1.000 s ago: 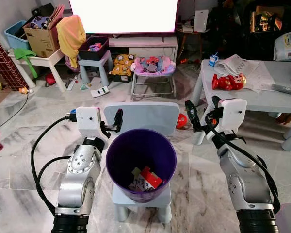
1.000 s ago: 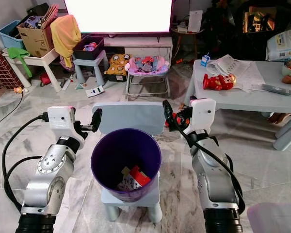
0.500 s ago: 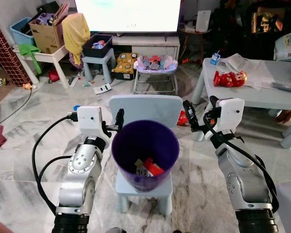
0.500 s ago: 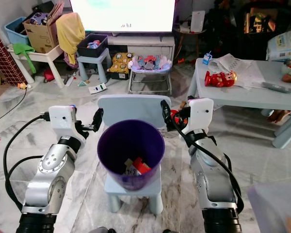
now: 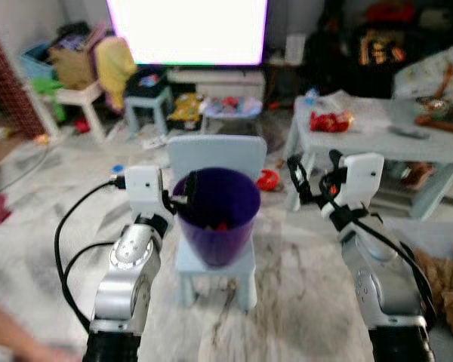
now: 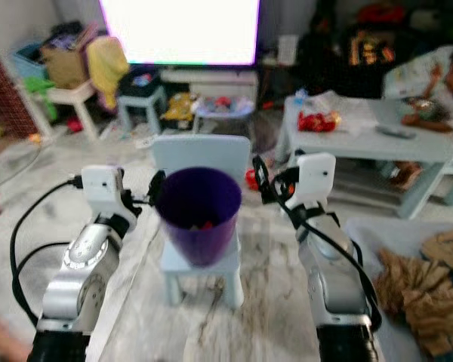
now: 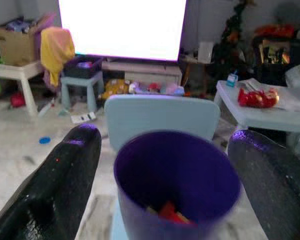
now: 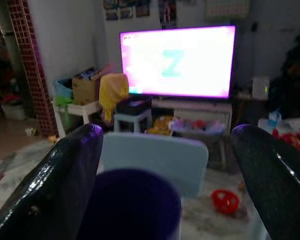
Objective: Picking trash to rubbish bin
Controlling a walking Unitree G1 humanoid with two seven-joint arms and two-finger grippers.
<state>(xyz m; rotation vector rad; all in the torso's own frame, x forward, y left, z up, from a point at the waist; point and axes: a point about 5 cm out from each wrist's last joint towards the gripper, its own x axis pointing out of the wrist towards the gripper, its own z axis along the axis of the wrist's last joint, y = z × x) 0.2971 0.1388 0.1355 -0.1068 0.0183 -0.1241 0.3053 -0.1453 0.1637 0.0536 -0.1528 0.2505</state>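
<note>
The purple rubbish bin [image 5: 216,214] is standing on a small pale blue chair [image 5: 215,260], sitting between the two jaws and slightly ahead of them. The left jaws [image 7: 160,165] are hanging spread apart beside the bin's rim, gripping nothing. The right jaws [image 8: 167,170] are likewise standing wide apart, empty, on the bin's other side. Red trash [image 7: 170,212] is lying in the bin's bottom. A grey surface [image 5: 377,124] is standing beyond the right jaws.

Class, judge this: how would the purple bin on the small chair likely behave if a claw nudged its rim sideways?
The purple bin looks like thin plastic holding only a few scraps, so probably light. It stands tall on the small chair, narrowing towards its base, so it may well slide or tip off.
</note>
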